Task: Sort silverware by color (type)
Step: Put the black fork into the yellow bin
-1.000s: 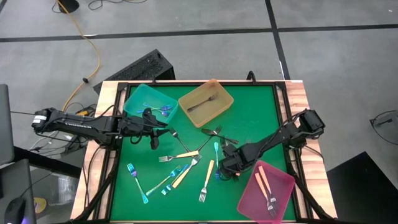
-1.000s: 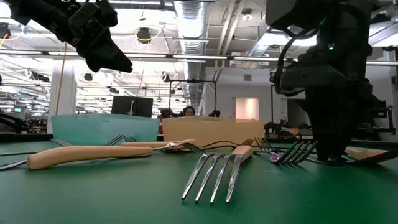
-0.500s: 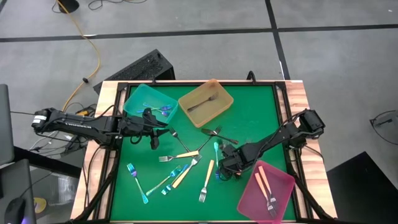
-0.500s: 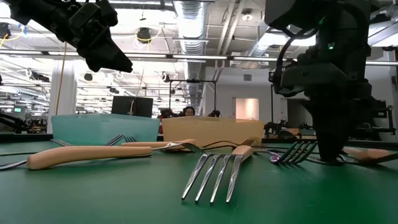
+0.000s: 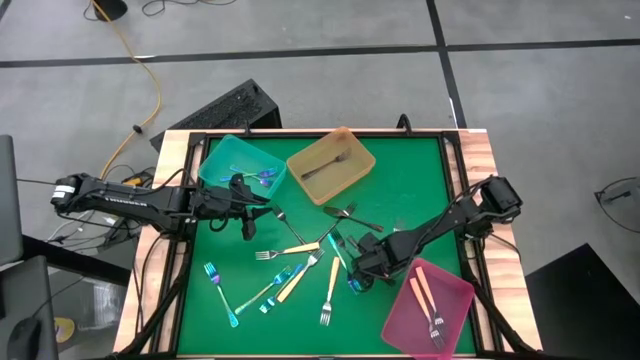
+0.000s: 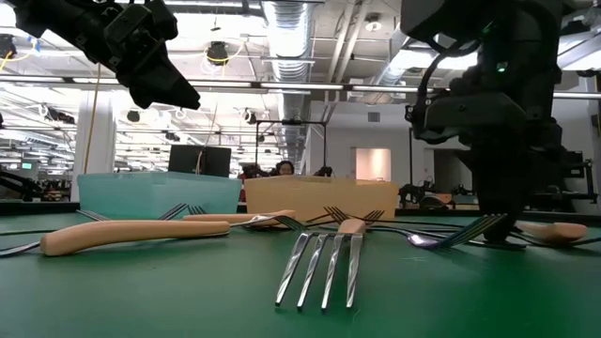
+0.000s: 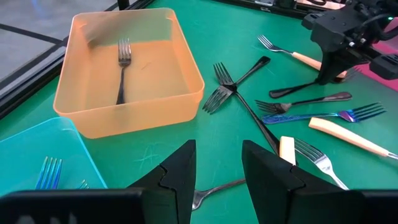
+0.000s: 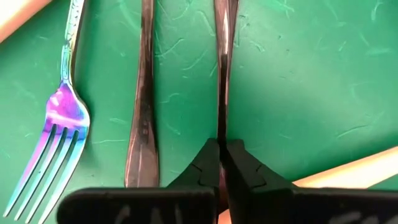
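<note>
I can read no text, label, brand, number or sign anywhere in these views; my left arm carries a small white patch in the high view, too small to make out any lettering; the trays, the forks and the green mat bear no readable marks.

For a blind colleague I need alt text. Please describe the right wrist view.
The right tool is shut on the thin handle of a dark grey fork lying on the green table. Beside it lie another dark handle and an iridescent blue fork.
</note>
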Tool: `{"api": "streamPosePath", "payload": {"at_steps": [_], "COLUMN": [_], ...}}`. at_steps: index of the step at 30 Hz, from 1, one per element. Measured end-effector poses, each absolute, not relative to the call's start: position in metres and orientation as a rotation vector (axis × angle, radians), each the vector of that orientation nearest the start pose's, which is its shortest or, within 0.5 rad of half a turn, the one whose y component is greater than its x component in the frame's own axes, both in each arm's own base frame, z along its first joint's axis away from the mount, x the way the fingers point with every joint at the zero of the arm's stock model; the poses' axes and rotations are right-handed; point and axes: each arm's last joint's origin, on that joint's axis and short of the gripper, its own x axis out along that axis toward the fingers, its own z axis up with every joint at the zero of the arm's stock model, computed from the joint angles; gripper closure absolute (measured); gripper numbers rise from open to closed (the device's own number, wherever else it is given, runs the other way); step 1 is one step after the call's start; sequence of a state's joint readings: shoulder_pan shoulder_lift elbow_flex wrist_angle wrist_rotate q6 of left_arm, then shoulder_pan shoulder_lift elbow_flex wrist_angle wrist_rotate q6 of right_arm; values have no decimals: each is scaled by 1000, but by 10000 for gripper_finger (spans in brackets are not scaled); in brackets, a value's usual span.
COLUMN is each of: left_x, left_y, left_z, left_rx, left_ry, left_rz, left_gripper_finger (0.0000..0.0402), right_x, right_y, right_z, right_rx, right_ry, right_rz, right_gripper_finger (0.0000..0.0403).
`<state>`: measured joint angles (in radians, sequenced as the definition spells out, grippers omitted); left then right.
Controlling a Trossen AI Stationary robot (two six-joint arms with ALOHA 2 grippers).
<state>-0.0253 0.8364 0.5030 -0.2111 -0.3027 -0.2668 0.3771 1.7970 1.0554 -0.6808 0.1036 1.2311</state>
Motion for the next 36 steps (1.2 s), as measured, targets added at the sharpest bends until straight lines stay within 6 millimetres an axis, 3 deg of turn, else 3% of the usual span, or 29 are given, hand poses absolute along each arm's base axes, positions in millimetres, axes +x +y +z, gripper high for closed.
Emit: {"api": "streamPosePath", "payload": {"at_steps": [5,20,36], "left_x": [176,176,175], "left_y": [4,4,4], "left_z": [227,226,225], "left_rx": [-169,-169,-167], "left_ry": [499,500,512], "left_rz": [341,341,342], "left_gripper_finger": [287,287,287], "right_x": [303,329,344], "right_y": [113,87,40], "right_z": [153,185,222], "right_rx": [644,481,3], "right_ry": [1255,1223,1203], "right_rz": [-590,-494,-548], "right_gripper_finger": [376,376,376]}}
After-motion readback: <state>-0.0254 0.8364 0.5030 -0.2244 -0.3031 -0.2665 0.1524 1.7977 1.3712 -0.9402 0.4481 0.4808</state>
